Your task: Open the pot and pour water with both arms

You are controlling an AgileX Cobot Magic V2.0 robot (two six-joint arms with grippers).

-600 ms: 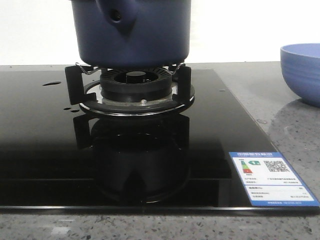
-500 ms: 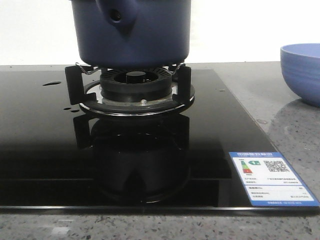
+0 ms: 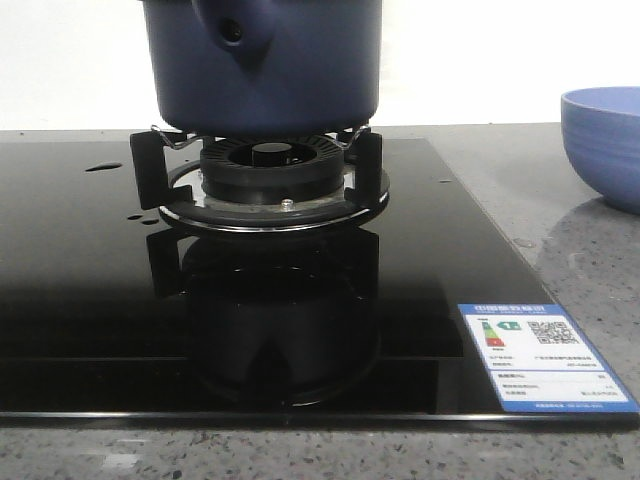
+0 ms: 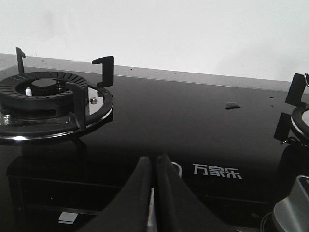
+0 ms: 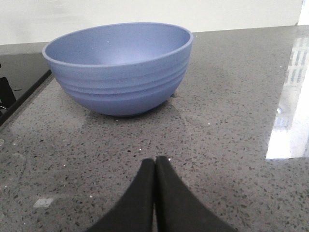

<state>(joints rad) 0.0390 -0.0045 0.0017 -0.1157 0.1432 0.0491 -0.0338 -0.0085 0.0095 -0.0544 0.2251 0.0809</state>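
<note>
Front view. The dark navy pot (image 3: 265, 65) stands upright on the black pan supports (image 3: 148, 168) of a gas burner (image 3: 268, 165), its stubby handle (image 3: 235, 30) with the round hole turned toward the camera; the pot's top is cut off by the frame, so whether a lid is on it cannot be told. The burner sits on a glossy black glass hob (image 3: 90, 290), which mirrors the pot and the supports. Small glossy drops of water (image 3: 103, 167) lie on the glass to the left of the burner. An energy label (image 3: 545, 358) is stuck at the hob's near right corner. A lighter blue bowl (image 3: 605, 145) rests on the grey speckled counter (image 3: 580, 260) to the right, well apart from the pot.

Left wrist view. The left gripper (image 4: 154, 186) hangs over the black hob, its two dark fingers pressed together with nothing between them. A second burner (image 4: 41, 94) with bare supports lies beyond it to one side, and a little puddle of water glints on the glass farther off. White printed characters (image 4: 216, 171) mark the glass.

Right wrist view. The right gripper (image 5: 155, 186) is likewise closed on nothing, above the counter, with the blue bowl upright beyond its tips.
</note>
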